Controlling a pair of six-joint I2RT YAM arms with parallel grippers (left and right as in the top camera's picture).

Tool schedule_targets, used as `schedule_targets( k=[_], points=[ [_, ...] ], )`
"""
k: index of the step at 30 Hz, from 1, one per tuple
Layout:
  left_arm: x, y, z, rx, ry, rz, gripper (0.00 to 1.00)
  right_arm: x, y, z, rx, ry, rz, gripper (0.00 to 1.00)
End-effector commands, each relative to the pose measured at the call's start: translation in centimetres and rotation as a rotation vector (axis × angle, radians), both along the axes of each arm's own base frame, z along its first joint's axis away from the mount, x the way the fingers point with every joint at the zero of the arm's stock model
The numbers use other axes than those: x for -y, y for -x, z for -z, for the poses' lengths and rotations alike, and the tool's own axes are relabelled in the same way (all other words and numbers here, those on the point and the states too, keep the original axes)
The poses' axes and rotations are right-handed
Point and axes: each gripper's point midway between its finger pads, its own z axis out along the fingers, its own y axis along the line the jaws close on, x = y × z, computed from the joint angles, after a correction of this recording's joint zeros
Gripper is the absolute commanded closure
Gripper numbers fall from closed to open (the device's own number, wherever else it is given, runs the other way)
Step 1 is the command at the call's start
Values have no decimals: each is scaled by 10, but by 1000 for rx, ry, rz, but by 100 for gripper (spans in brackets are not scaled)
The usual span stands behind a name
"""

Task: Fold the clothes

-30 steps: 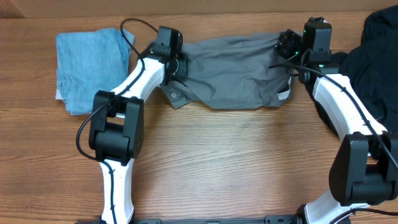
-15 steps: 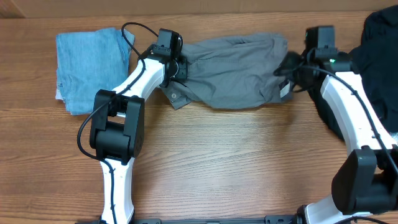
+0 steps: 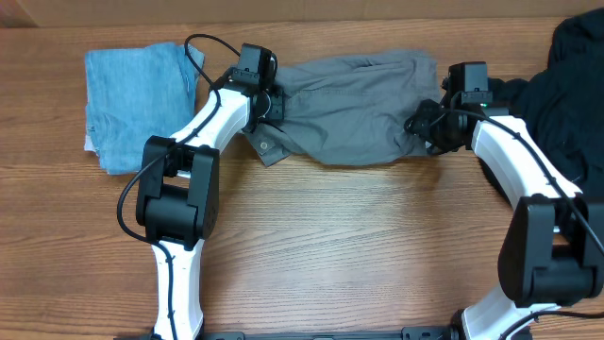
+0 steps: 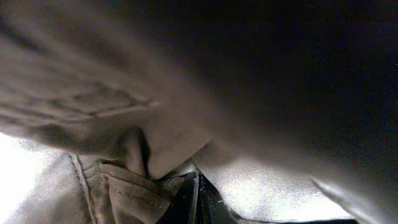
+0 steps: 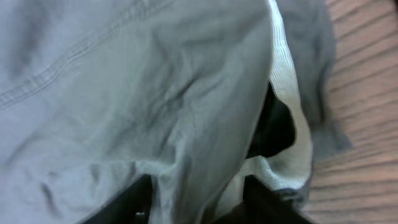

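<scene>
Left wrist: left end effector point(image 4: 193, 196) clenches shorts point(image 4: 124, 155), mostly hidden; whether right end effector point(image 5: 196, 199) grips, unclear.

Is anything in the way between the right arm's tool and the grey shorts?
Nothing visible does. The right tool is at the right edge of the grey shorts, with cloth between its fingers. The black garment lies behind it, not between.
</scene>
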Motion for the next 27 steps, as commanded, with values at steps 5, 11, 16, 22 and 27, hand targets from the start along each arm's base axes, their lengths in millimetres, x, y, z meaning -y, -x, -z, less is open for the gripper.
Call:
schedule_targets(
  k=[5, 11, 16, 22, 27],
  points=[
    [3, 15, 14, -66, -3, 0, 96, 15, 7, 14, -73, 64, 40, 96],
    [-7, 21, 18, -89, -51, -19, 96, 83, 1, -17, -89, 217, 229, 96],
    [-9, 23, 19, -100, -64, -23, 96, 118, -6, -35, -47, 349, 323, 96],
    [-13, 23, 20, -100, -81, -36, 96, 147, -9, -48, -4, 510, 403, 96],
    [-13, 26, 16, -112, -82, -37, 96, 146, -10, -48, -2, 508, 401, 96]
  ],
)
